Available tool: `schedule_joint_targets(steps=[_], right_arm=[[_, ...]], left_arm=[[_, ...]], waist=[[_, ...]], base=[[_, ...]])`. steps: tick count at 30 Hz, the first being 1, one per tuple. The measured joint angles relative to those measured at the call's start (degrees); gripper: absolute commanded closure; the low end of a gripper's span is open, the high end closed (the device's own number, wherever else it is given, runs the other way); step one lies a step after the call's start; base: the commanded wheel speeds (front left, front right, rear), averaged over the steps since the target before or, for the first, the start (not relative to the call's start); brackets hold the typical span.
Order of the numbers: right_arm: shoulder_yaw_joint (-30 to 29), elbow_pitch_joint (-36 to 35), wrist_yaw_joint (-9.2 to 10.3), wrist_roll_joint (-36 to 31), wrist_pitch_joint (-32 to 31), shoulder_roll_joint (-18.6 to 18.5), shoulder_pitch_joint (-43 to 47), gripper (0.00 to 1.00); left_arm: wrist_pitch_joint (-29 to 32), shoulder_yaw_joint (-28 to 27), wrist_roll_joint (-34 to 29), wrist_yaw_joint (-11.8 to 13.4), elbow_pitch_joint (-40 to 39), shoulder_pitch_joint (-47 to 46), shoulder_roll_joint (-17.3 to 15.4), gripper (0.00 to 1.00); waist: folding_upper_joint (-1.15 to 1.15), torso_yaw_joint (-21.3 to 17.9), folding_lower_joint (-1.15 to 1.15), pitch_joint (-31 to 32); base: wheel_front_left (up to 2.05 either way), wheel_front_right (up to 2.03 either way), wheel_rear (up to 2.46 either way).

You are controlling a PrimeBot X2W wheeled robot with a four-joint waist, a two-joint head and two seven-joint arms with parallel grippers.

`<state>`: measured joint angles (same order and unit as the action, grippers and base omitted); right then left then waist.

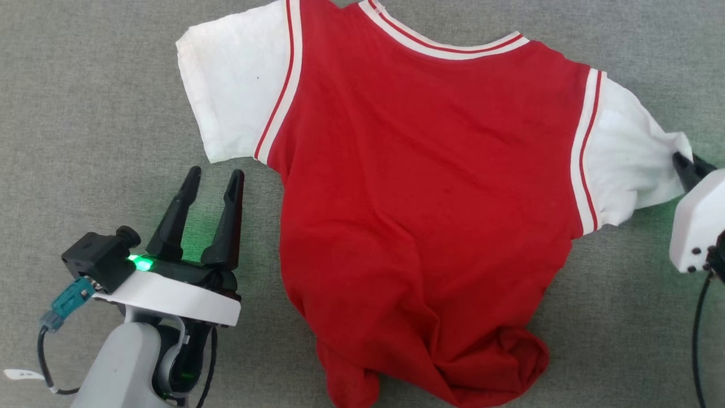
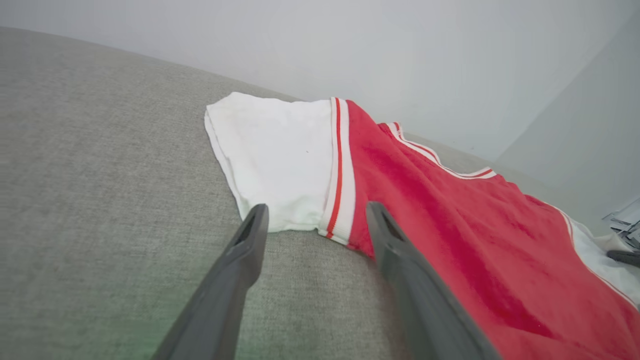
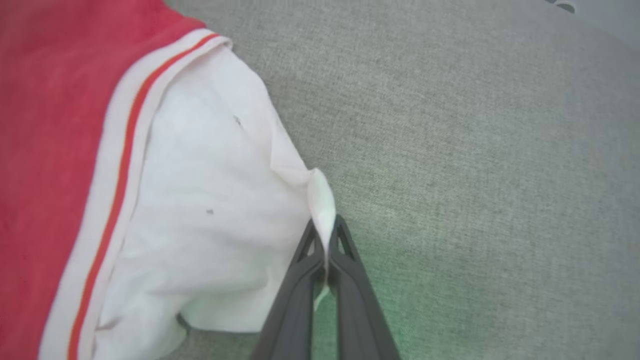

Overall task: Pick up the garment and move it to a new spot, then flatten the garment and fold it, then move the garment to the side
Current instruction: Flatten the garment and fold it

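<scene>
- In the head view, the garment (image 1: pixel 419 187) lies spread on a grey cloth surface (image 1: pixel 85 85) with its plain red face up. The striped neck trim (image 1: pixel 442 48) is at the far side and the hem (image 1: pixel 481 362) is bunched and rumpled at the near side.
- In the same view, the left claw (image 1: pixel 216 173) sits just beside the garment's left edge with its fingers spread and nothing between them. A green light (image 1: pixel 141 263) glows at its base.
- The left wrist view adds that these spread fingers point at the lower corner of the left-side sleeve (image 2: pixel 275 160). A pale wall (image 2: pixel 400 50) rises behind the surface.
- The head view shows the right claw (image 1: pixel 685 164) only at the picture's edge, with its tips at the end of the right-side sleeve (image 1: pixel 628 153).
- The right wrist view makes the grip plain: the fingers are pressed together, pinching a small fold of the white sleeve edge. The fold stands up between the tips.
</scene>
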<state>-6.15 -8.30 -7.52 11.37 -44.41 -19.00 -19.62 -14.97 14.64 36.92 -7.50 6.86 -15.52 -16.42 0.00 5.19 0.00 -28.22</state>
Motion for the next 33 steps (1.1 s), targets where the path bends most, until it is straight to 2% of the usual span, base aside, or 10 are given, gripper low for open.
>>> schedule_joint_targets(steps=[5, 12, 13, 14, 15, 20, 21, 26, 29, 33], right_arm=[[-3.3, 5.8, 0.00, -3.1, 4.6, 4.0, -2.6, 1.00], [-6.3, 14.4, -0.01, -6.8, 11.0, 6.3, -5.9, 1.00], [-6.3, 15.1, -0.01, -6.8, 11.9, 6.4, -6.0, 0.88], [-6.2, 15.7, -0.01, -6.8, 13.2, 6.6, -6.1, 0.57], [-6.3, 16.0, -0.01, -6.8, 14.4, 6.8, -6.2, 0.00], [-6.5, 12.9, 0.00, -6.5, 24.4, 7.7, -5.4, 0.00], [-6.5, 12.9, 0.00, -6.5, 24.4, 7.7, -5.4, 0.00], [-2.9, 5.4, 0.01, -4.4, 35.4, 10.2, -2.1, 0.00], [-0.9, 2.5, -0.03, -3.1, 40.3, 13.2, 0.0, 0.00], [2.5, 0.4, 0.01, -1.4, 45.7, 15.4, 2.8, 0.00]], left_arm=[[0.0, -0.1, -0.3, 0.0, 0.0, 0.3, -0.7, 0.00], [0.0, -0.4, -1.1, 0.0, -0.5, 0.6, -1.6, 0.00], [0.0, -0.6, -1.2, 0.0, -0.6, 0.7, -1.8, 0.00], [0.0, -0.7, -1.2, 0.0, -0.7, 0.8, -2.0, 0.00], [0.0, -0.8, -1.2, 0.0, -0.8, 0.8, -2.2, 0.00], [0.0, 0.6, -0.6, 0.0, -3.6, -0.1, -7.8, 0.00], [0.0, 0.6, -0.6, 0.0, -3.6, -0.1, -7.8, 0.00], [0.0, 2.9, -0.8, 0.0, -5.2, -6.8, -20.0, 0.00], [0.6, 5.8, 0.8, 0.0, -5.0, -11.9, -28.2, 0.00], [5.0, 11.7, 6.1, -0.1, -4.6, -19.9, -36.7, 0.00]], waist=[[0.00, -0.3, 0.00, 0.5], [0.00, -0.9, 0.00, 1.9], [0.00, -1.0, 0.00, 2.1], [0.00, -1.2, 0.00, 2.2], [0.00, -1.4, 0.00, 2.4], [0.00, -3.4, 0.00, 3.4], [0.00, -3.4, 0.00, 3.4], [0.00, -6.0, 0.00, 3.9], [0.00, -8.3, 0.00, 3.9], [0.00, -11.6, 0.00, 3.6]], base=[[0.00, 0.00, 0.00], [0.00, 0.00, 0.00], [0.00, 0.00, 0.00], [0.00, 0.00, 0.00], [0.00, 0.00, 0.00], [0.00, 0.00, 0.00], [0.00, 0.00, 0.00], [0.00, 0.00, 0.00], [0.00, 0.00, 0.00], [0.00, 0.00, 0.00]])
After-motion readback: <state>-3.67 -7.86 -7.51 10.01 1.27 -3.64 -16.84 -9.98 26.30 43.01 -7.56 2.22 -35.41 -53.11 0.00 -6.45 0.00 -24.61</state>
